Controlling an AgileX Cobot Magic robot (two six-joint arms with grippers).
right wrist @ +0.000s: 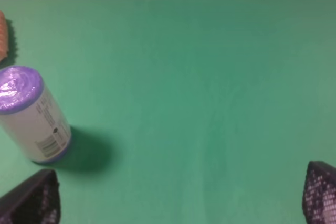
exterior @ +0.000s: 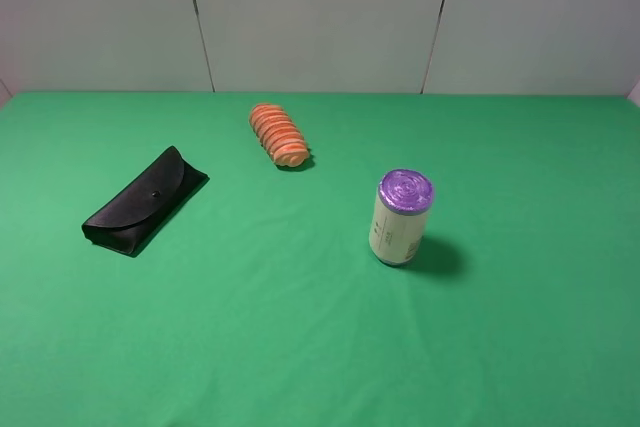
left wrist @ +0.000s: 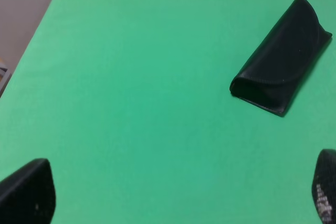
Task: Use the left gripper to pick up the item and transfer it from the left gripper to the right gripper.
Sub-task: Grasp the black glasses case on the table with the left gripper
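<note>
The black glasses case (exterior: 145, 201) lies flat and closed on the green table at the left, angled from near left to far right. It also shows in the left wrist view (left wrist: 282, 57), some way beyond the left gripper (left wrist: 178, 195). That gripper is open and empty, its two fingertips (left wrist: 29, 192) wide apart at the frame's lower corners. The right gripper (right wrist: 181, 198) is open and empty too, its fingertips (right wrist: 31, 203) wide apart over bare cloth. Neither arm shows in the exterior high view.
An orange ridged bread-like piece (exterior: 278, 133) lies at the back centre. A cream can with a purple top (exterior: 401, 217) stands upright right of centre; it also shows in the right wrist view (right wrist: 31, 114). The green table's left edge (left wrist: 31, 51) shows in the left wrist view.
</note>
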